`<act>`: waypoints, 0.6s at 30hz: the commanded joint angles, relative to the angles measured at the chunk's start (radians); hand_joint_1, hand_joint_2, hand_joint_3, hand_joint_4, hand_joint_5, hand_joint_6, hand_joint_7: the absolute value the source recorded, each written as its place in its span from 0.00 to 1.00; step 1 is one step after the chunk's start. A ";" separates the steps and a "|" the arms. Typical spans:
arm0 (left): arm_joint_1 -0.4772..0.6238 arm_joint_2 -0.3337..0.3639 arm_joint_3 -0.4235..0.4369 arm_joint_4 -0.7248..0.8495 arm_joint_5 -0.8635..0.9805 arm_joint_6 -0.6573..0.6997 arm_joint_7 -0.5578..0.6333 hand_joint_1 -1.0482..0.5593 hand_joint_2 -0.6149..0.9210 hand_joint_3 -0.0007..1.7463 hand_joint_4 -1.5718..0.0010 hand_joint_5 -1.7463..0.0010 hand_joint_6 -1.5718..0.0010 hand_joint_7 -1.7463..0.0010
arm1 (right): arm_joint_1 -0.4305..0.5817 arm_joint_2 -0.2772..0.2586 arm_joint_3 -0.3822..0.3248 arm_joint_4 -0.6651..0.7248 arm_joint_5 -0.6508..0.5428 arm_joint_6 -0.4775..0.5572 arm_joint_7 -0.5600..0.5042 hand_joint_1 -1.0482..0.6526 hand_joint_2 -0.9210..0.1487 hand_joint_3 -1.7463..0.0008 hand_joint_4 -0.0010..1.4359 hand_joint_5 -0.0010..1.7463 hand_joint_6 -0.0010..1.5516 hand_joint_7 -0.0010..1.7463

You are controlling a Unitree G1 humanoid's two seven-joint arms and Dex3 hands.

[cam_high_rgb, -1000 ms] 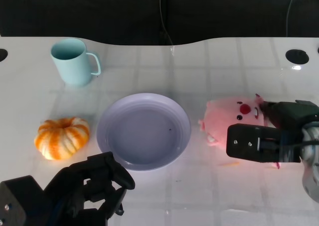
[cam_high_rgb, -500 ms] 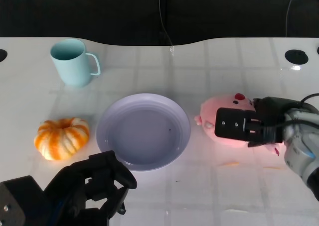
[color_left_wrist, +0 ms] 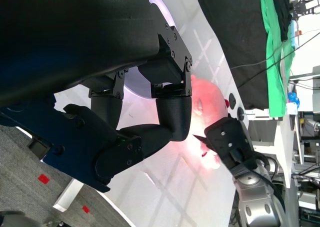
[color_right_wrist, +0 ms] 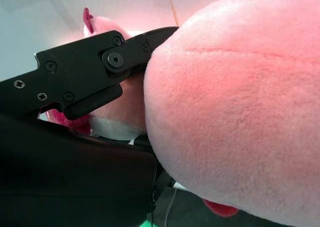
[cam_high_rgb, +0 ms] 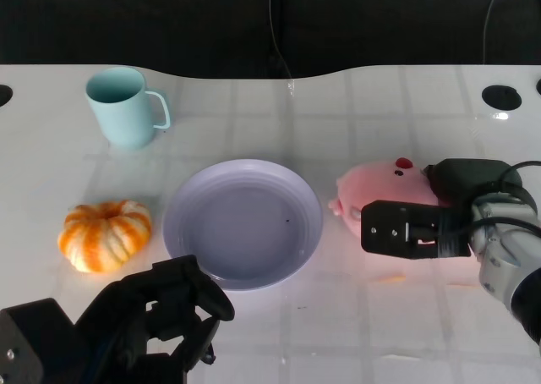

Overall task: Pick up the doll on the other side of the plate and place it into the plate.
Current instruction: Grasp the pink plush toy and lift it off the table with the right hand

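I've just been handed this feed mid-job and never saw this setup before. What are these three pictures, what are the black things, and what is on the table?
The black shapes are a humanoid robot's two hands. The wide picture looks down from its head: the left hand is low by the table edge, fingers curled, holding nothing. The right hand is closing on the pink doll, just right of the purple plate, which has nothing in it yet. A light blue mug and a small orange pumpkin sit on the left. The other two pictures come from cameras at each wrist, so they look tilted. The right wrist view is filled by the doll's plush against the black fingers.
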 commanded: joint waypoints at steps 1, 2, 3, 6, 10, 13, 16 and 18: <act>0.003 0.006 0.002 -0.010 0.001 0.008 0.007 0.45 0.78 0.60 0.62 0.00 0.55 0.23 | 0.067 0.003 0.018 0.033 0.017 -0.028 -0.022 0.42 0.00 0.84 0.47 0.63 0.59 0.01; 0.003 0.006 0.001 -0.009 0.002 0.006 0.008 0.45 0.78 0.60 0.62 0.00 0.55 0.23 | 0.070 0.000 0.014 0.032 0.023 -0.033 -0.040 0.43 0.00 0.84 0.48 0.67 0.61 0.01; 0.002 0.006 0.000 -0.008 0.004 0.006 0.009 0.45 0.78 0.60 0.62 0.00 0.55 0.22 | 0.074 -0.003 0.010 0.030 0.029 -0.040 -0.062 0.43 0.00 0.84 0.48 0.71 0.62 0.02; 0.001 0.004 -0.001 -0.004 0.005 0.004 0.011 0.44 0.78 0.60 0.62 0.00 0.55 0.22 | 0.081 -0.015 0.010 0.023 0.035 -0.054 -0.105 0.42 0.00 0.81 0.47 0.75 0.68 0.04; -0.002 0.004 -0.002 -0.003 0.005 0.011 0.015 0.44 0.78 0.60 0.61 0.00 0.55 0.23 | 0.101 -0.040 0.007 -0.003 0.036 -0.101 -0.192 0.42 0.00 0.86 0.50 0.70 0.72 0.05; -0.005 0.004 -0.001 -0.002 0.003 0.018 0.018 0.45 0.78 0.60 0.62 0.00 0.54 0.23 | 0.125 -0.055 -0.033 -0.042 0.074 -0.144 -0.257 0.43 0.00 0.91 0.51 0.84 0.75 0.16; -0.009 0.005 0.001 -0.002 -0.001 0.024 0.016 0.45 0.78 0.60 0.61 0.00 0.55 0.23 | 0.149 -0.073 -0.061 -0.073 0.092 -0.202 -0.357 0.47 0.02 0.97 0.55 0.98 0.56 0.63; -0.010 0.003 0.000 -0.002 -0.001 0.026 0.017 0.45 0.78 0.60 0.61 0.00 0.55 0.23 | 0.159 -0.079 -0.076 -0.093 0.097 -0.216 -0.406 0.48 0.04 0.98 0.58 1.00 0.57 0.64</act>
